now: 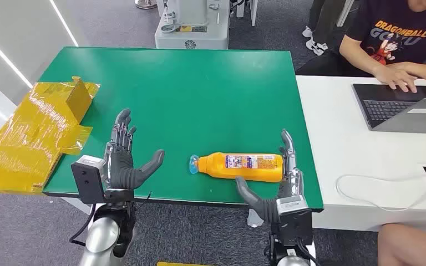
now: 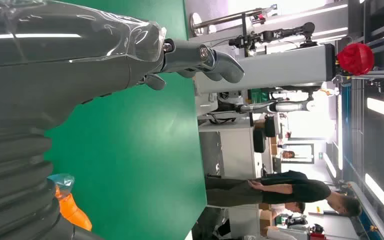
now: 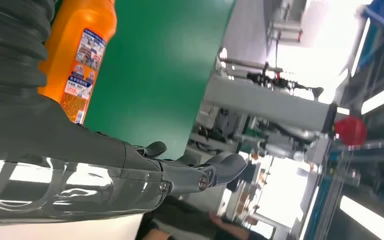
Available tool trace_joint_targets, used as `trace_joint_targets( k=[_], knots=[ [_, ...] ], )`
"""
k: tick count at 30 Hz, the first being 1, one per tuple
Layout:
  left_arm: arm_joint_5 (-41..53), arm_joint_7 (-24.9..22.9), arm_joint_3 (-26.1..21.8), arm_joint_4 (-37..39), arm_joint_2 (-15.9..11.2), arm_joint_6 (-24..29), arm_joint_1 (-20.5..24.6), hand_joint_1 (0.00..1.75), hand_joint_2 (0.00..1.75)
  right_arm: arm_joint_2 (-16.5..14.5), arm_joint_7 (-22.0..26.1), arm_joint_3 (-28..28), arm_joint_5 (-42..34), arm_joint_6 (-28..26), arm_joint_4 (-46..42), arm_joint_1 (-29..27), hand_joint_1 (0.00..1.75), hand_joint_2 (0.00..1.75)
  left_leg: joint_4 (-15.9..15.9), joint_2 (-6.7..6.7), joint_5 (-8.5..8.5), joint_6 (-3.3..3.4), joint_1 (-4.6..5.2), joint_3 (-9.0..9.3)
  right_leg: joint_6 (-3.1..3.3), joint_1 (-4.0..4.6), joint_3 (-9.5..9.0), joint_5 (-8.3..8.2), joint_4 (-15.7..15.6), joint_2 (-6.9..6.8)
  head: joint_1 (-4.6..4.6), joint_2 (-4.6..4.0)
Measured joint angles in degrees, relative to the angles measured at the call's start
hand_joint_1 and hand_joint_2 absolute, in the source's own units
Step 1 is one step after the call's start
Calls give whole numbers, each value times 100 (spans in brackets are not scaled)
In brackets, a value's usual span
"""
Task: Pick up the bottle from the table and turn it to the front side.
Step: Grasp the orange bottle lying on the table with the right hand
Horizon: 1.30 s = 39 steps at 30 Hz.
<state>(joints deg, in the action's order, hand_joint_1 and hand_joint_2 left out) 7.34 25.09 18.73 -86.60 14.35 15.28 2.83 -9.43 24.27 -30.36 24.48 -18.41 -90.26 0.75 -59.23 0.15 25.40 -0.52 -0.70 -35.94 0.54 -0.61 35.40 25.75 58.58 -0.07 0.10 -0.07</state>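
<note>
Your orange plastic bottle with the printed label (image 1: 243,167) lies on its side on the green-topped counter (image 1: 199,94), near the front edge, its clear-wrapped cap pointing toward the robot's left. The right hand (image 1: 275,183) is open and holds nothing: its fingers stand up and its thumb is held out; whether the thumb is touching the bottle or clear of it, and by how much, you cannot tell from the head view. The left hand (image 1: 126,160) is also open and empty, fingers spread, well apart from the cap end.

The main risk is a roll. The bottle is round and smooth, so if the thumb nudges it before the fingers close, it will likely roll away from the hand or skid toward the cap end. A grip taken only at the base end would leave the long body hanging and could let it slip or swing when lifted. The front edge of the counter is close, so a fumble there could send the bottle to the floor.

Around it: a crumpled yellow taped cardboard box (image 1: 36,130) overhangs the counter's left edge, well apart from the bottle. A white side table (image 1: 344,144) just beside the counter carries a grey laptop (image 1: 402,106), a person typing on it, and a loose white cable (image 1: 383,188). Nothing stands between either hand and the bottle.
</note>
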Motion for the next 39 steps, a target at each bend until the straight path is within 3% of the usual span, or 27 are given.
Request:
trace_joint_targets(
  k=[5, 11, 20, 25, 29, 35, 37, 39],
  knots=[
    [-41, 1, 0, 1, 1, -95, 15, 0, 175, 195, -241, 11, 877, 853, 1, 274, 0, 175, -1, -1, -1, 0, 0, 0, 0, 0, 0, -1, 0, -1, 1, 0],
    [-171, 57, 2, 56, -7, -306, 112, 0, 175, 917, -304, 189, 1687, 2194, 191, 949, 0, 175, -7, -2, -4, 5, 2, 0, -7, -2, -4, -9, -1, -1, 1, 0],
    [-469, 166, 14, 225, -107, -508, 245, 0, 175, 2570, -352, 134, 1292, 3764, 1238, 2555, 0, 175, -18, -6, -8, 12, 6, -2, -15, -9, -7, -21, -1, -1, 1, 0],
    [-616, 191, 55, 292, -186, -498, 331, 0, 175, 3171, -368, -300, 720, 4636, 1886, 3529, 0, 175, -17, -5, -10, 14, 5, -2, -16, -9, -7, -22, 1, -1, -1, 0],
    [-720, 226, 100, 330, -241, -434, 350, 0, 175, 3375, -338, -766, 276, 5082, 2485, 4300, 0, 175, -17, -4, -11, 14, 5, -1, -16, -8, -6, -22, 2, 1, 0, 0],
    [-729, 231, 104, 332, -246, -429, 350, 0, 175, 3388, -328, -815, 237, 5114, 2542, 4368, 0, 175, -17, -4, -11, 14, 5, -1, -16, -8, -6, -22, 2, 1, 1, 0],
    [-771, 251, 135, 353, -275, -413, 370, 0, 175, 3383, -266, -1202, -56, 5283, 2982, 4804, 0, 175, -17, -6, -12, 13, 4, -2, -16, -8, -6, -22, 3, -1, 0, 0],
    [-850, 286, 220, 433, -320, -404, 459, 0, 175, 3114, -142, -2003, -524, 5269, 4015, 5547, 0, 175, -17, -7, -14, 13, 4, -2, -16, -7, -7, -22, 4, -2, 0, 0]
  ],
)
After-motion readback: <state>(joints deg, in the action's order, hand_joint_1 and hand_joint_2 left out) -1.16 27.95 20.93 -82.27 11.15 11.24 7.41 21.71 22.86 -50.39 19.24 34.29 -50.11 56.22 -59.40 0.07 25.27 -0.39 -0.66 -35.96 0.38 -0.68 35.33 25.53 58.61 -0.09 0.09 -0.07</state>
